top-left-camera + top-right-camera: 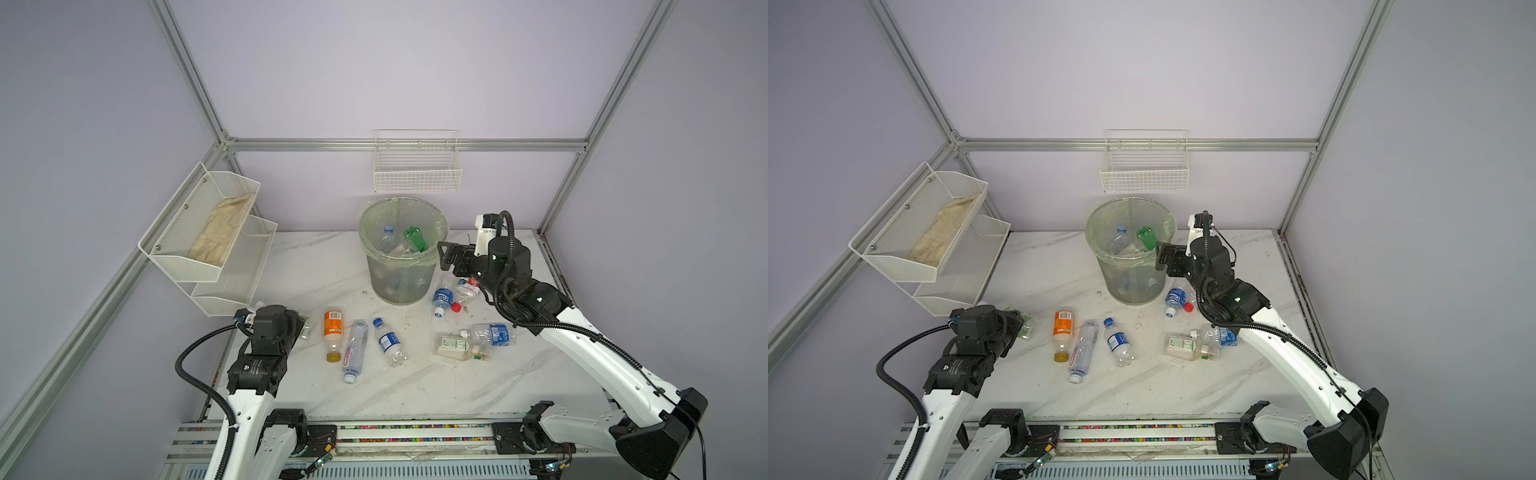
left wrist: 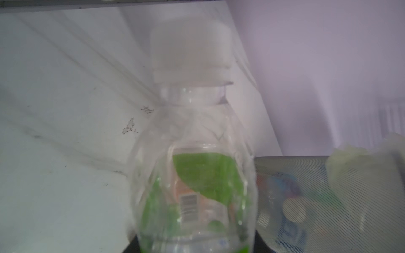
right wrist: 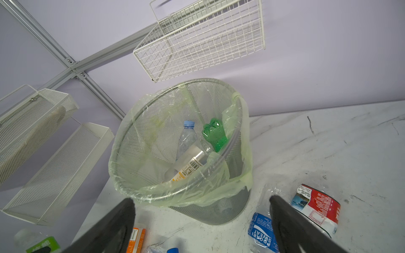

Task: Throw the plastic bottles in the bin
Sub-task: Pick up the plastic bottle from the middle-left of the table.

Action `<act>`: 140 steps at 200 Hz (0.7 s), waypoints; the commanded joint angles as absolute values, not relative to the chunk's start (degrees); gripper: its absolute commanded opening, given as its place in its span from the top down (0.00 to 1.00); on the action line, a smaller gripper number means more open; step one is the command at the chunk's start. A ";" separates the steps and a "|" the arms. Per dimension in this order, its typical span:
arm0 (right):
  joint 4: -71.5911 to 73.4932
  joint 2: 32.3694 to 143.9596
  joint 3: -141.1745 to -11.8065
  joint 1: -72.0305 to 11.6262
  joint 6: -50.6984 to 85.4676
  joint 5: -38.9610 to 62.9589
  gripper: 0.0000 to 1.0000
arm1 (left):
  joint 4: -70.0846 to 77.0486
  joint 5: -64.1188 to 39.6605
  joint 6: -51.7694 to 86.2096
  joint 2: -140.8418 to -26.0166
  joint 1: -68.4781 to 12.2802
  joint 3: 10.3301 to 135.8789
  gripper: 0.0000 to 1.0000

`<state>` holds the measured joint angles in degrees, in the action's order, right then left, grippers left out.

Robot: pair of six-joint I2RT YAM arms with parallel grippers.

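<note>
At the tabletop's (image 1: pixel 415 386) 12 o'clock edge stands the bin (image 1: pixel 395 286), lined with a pale green bag (image 3: pixel 219 192). Three bottles show inside it: a light-blue-capped bottle (image 3: pixel 188 137), a green-tinted bottle (image 3: pixel 215 134) and a white-labelled bottle (image 3: pixel 189 163).

The right hand (image 1: pixel 445 253) hangs at the bin's 3 o'clock, level with the rim. Its fingers (image 3: pixel 285 216) are spread wide with nothing between them. Just beside the bin's base at 4 o'clock lie a Pocari bottle (image 1: pixel 442 299) with a blue label and a red-labelled bottle (image 1: pixel 467 289), close together.

Over at the tabletop's 9 o'clock edge, the left hand (image 1: pixel 1018 328) pinches a green-labelled bottle (image 2: pixel 192 175) with a white cap. In the left wrist view the bottle hides most of the fingers. It is clear of the surface.

Near the centre three bottles lie side by side: an orange-labelled bottle (image 1: pixel 333 332), a long clear bottle (image 1: pixel 355 351) and a dark-blue-capped bottle (image 1: pixel 388 343). Toward 3 o'clock a pale-labelled bottle (image 1: pixel 459 347) lies against a crumpled bottle (image 1: pixel 494 334) with a blue label.
</note>
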<state>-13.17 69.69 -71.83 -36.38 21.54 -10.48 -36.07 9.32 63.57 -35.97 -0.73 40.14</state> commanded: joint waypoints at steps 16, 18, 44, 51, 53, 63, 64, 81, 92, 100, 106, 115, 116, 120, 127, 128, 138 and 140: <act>-13.89 67.84 -70.68 -36.30 21.80 -11.00 0.03 | -14.48 -1.24 53.07 -28.72 -0.33 37.72 1.00; -13.89 67.80 -70.69 -36.30 21.86 -10.99 0.03 | -13.46 -1.76 52.80 -28.38 -0.35 37.49 1.00; -13.89 67.77 -70.53 -36.30 21.89 -10.73 0.03 | 4.93 -13.79 50.14 -27.17 -0.34 34.47 1.00; -13.89 67.84 -70.36 -36.30 21.98 -10.64 0.03 | 8.97 -16.89 49.59 -27.92 -0.38 34.27 1.00; -13.86 67.83 -70.32 -36.30 22.02 -10.64 0.03 | 9.67 -17.65 49.57 -28.21 -0.36 34.36 1.00; -13.80 67.82 -70.27 -36.31 22.15 -10.56 0.03 | 11.12 -20.66 49.09 -29.79 -0.44 35.69 1.00; -13.80 67.79 -70.25 -36.30 22.15 -10.55 0.03 | 11.10 -20.92 48.98 -30.01 -0.48 35.91 1.00; -13.80 67.81 -70.13 -36.30 22.31 -10.40 0.03 | 11.16 -25.07 47.29 -32.99 -0.57 39.03 1.00; -13.88 67.70 -70.05 -36.30 22.24 -10.42 0.03 | 11.08 -26.38 46.40 -34.38 -0.74 40.56 1.00; -13.94 67.63 -70.05 -36.30 22.20 -10.46 0.03 | 11.20 -26.88 45.68 -35.06 -1.03 41.46 1.00; -13.97 67.45 -70.08 -36.30 22.18 -10.57 0.03 | 11.16 -27.11 44.94 -35.45 -1.34 41.98 1.00; -14.06 67.28 -69.96 -36.30 22.06 -10.70 0.03 | 11.18 -27.21 43.89 -35.97 -1.95 42.69 1.00; -14.06 67.26 -69.96 -36.34 22.06 -10.71 0.03 | 11.17 -27.23 43.79 -36.00 -1.99 42.70 1.00; -14.06 67.19 -69.96 -36.30 21.98 -10.77 0.03 | 11.12 -27.17 43.34 -36.18 -2.37 43.02 1.00; -14.02 67.13 -69.78 -36.30 21.97 -10.85 0.03 | 11.17 -26.96 42.73 -36.46 -3.02 43.48 1.00; -14.04 67.09 -69.78 -36.30 21.97 -10.88 0.03 | 11.21 -26.93 42.63 -36.51 -3.14 43.54 1.00; -13.97 67.06 -69.61 -36.33 21.98 -10.94 0.03 | 11.08 -26.68 41.36 -37.05 -4.40 44.13 1.00; -13.97 67.10 -69.65 -36.35 21.97 -10.93 0.03 | 11.12 -26.69 41.01 -37.23 -4.77 44.21 1.00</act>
<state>-13.19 68.75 -70.41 -36.38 21.80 -10.33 6.92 -23.88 46.04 -37.04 -2.33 37.28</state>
